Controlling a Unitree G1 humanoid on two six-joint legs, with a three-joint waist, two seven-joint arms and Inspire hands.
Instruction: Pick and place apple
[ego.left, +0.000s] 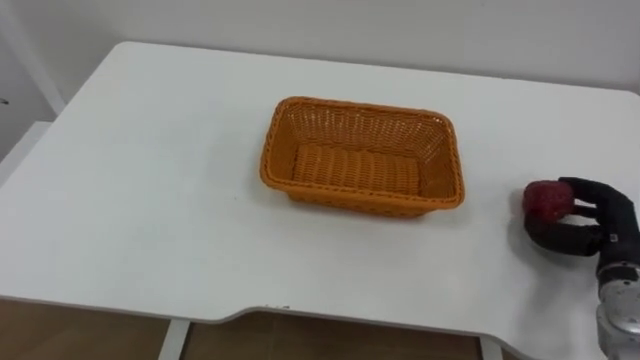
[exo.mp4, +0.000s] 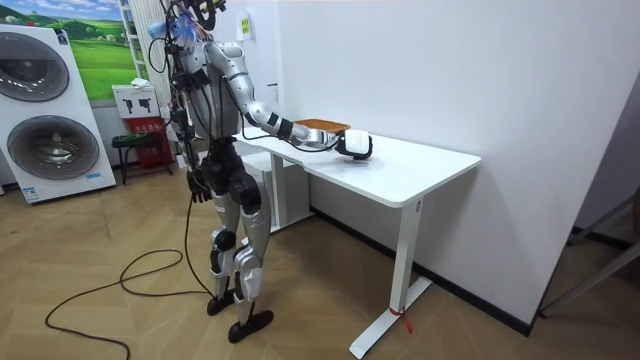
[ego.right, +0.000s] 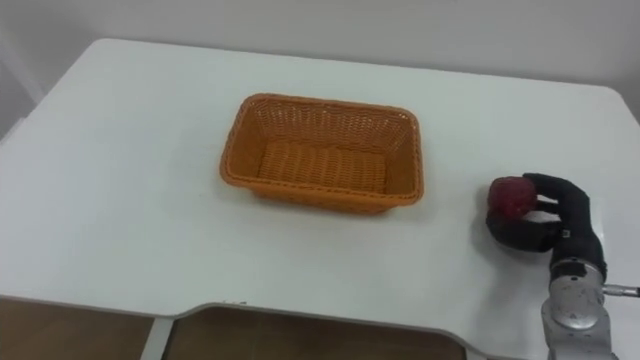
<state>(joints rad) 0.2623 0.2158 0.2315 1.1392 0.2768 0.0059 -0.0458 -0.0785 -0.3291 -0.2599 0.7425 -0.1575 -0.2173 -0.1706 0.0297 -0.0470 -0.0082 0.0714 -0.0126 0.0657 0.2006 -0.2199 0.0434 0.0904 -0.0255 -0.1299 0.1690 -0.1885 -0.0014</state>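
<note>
A: Where is the apple (ego.left: 547, 200) sitting?
B: At the right side of the table (ego.left: 150, 200), well apart from the basket (ego.left: 350, 196). The right hand (ego.left: 595, 228) is wrapping it, with the fingers curling over its far side and the thumb closing in from the near side.
A: Is it touching the top?
B: Cannot tell.
A: Basket?
B: Lying mid-table, open side up.
A: Left hand (exo.mp4: 197, 186)?
B: Hanging by the hip in the room view; it is open. The robot is standing upright at the table's edge, right arm reaching over it.
</note>
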